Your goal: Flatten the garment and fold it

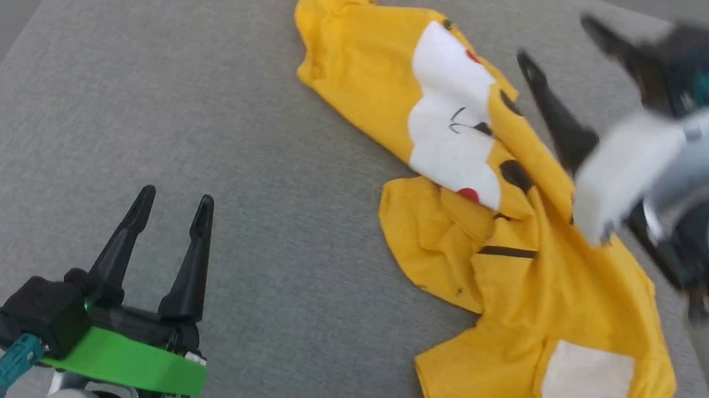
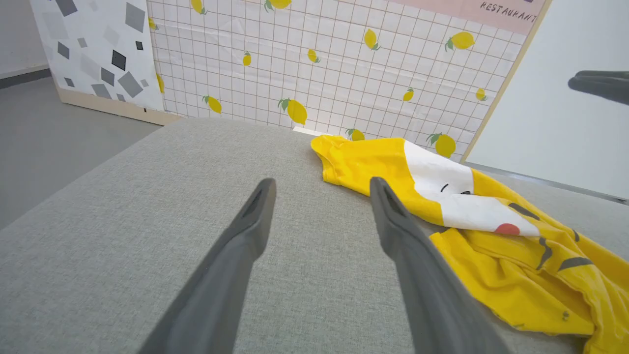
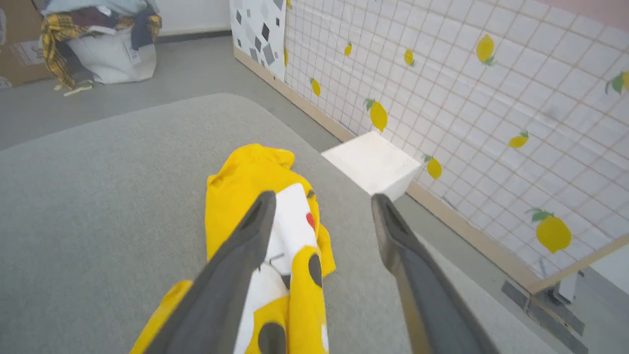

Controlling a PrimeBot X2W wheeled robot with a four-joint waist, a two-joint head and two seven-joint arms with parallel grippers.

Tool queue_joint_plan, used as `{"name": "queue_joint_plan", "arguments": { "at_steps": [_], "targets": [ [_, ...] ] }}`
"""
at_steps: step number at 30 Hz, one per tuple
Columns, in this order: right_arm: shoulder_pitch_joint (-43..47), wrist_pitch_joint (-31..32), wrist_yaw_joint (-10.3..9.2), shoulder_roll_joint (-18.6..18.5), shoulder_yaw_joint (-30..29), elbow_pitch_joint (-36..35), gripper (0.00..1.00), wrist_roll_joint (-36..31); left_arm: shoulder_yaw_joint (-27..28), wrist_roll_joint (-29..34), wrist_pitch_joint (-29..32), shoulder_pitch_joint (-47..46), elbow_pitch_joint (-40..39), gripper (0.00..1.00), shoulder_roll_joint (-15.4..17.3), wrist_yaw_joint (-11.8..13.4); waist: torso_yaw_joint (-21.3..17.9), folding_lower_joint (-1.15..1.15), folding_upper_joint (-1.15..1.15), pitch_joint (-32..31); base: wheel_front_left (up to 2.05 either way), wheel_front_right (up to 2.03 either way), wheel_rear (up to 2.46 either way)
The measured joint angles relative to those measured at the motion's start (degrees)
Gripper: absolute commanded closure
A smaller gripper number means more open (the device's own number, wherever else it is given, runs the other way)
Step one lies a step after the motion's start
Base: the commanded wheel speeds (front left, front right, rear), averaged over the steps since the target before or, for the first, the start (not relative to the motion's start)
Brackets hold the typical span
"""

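Status check, working outward from the robot. The left gripper (image 1: pixel 176 197) sits closest in, over bare grey cushion (image 1: pixel 127 79), fingers spread with nothing in them, well apart from the cloth. Next out is the garment (image 1: pixel 528 288), lying as a rumpled diagonal strip on the right half of the cushion. It's bunched and twisted in the middle, with a white-patched flap at the near end and the face print creased under a fold. The right gripper (image 1: pixel 556 41) hovers over its far right side, blurry, fingers wide, nothing pinched. Way back there's a lemon-print wall (image 2: pixel 344 64). Progress-wise I'd call it basically zero: shirt's not flat and no fold is made, so all the flattening and every fold is left to do.
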Motion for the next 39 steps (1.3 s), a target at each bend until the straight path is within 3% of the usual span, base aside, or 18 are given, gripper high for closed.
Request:
{"name": "queue_joint_plan", "arguments": {
  "at_steps": [2, 8, 15, 24, 30, 35, 36, 37, 38, 39],
  "targets": [
    [8.0, 2.4, -0.01, -0.6, -4.3, -7.6, 0.00, -1.2, -0.1, 0.1, 0.0, 0.5, -0.5, 0.00, 0.0, 0.1, -1.2, 0.00, 0.00, -0.9, 0.00, 0.00, 0.00],
    [29.1, 11.1, 0.00, -1.0, -9.2, -25.3, 0.00, -3.2, 0.1, 0.3, 0.0, 1.4, -0.8, 0.00, 0.0, 0.2, -3.5, 0.00, 0.00, -3.0, 0.00, 0.00, 0.00],
    [45.5, 17.7, 0.00, -2.3, -7.9, -37.0, 0.00, -5.0, 0.0, -0.2, 0.0, 1.9, -1.2, 0.00, 0.0, 0.5, -3.5, 0.00, 0.00, -3.3, 0.00, 0.00, 0.00],
    [51.6, 19.1, 0.00, -8.0, 1.3, -37.3, 0.00, -6.8, -1.3, -0.9, 0.0, 1.9, -0.9, 0.00, 0.0, 1.2, -1.2, -0.01, 0.00, -2.6, 0.00, 0.00, 0.00],
    [48.7, 17.8, 0.00, -13.1, 8.3, -32.1, 0.00, -9.7, -1.3, -1.0, 0.0, 1.8, -0.9, 0.00, 0.0, 1.4, 0.4, -0.01, 0.00, -2.2, 0.00, 0.00, 0.00],
    [43.6, 15.0, 0.00, -13.8, 11.6, -27.8, 0.00, -12.2, -1.4, -0.9, 0.0, 1.8, -1.0, 0.00, 0.0, 1.4, 1.4, -0.01, 0.00, -1.5, 0.00, 0.00, 0.00],
    [42.7, 14.5, 0.00, -13.7, 11.8, -26.9, 0.50, -12.6, -1.4, -0.9, 0.0, 1.8, -1.0, 0.00, 0.0, 1.4, 1.6, -0.01, 0.00, -1.4, 0.00, 0.00, 0.00],
    [42.2, 14.0, 0.00, -13.2, 11.4, -25.9, 0.66, -12.6, -1.3, -0.9, 0.0, 1.8, -1.0, 0.00, 0.0, 1.4, 1.8, -0.01, 0.00, -1.3, 0.00, 0.00, 0.00],
    [41.9, 13.5, 0.00, -12.8, 11.2, -25.3, 1.00, -12.6, -1.3, -0.9, 0.0, 1.8, -1.0, 0.00, 0.0, 1.4, 1.9, 0.00, 0.00, -1.3, 0.00, 0.00, 0.00],
    [41.6, 13.1, 0.00, -12.3, 10.8, -24.7, 1.00, -12.8, -1.3, -0.9, 0.0, 1.8, -1.0, 0.00, 0.0, 1.4, 2.0, 0.00, 0.00, -1.3, 0.00, 0.00, 0.00]
  ]
}}
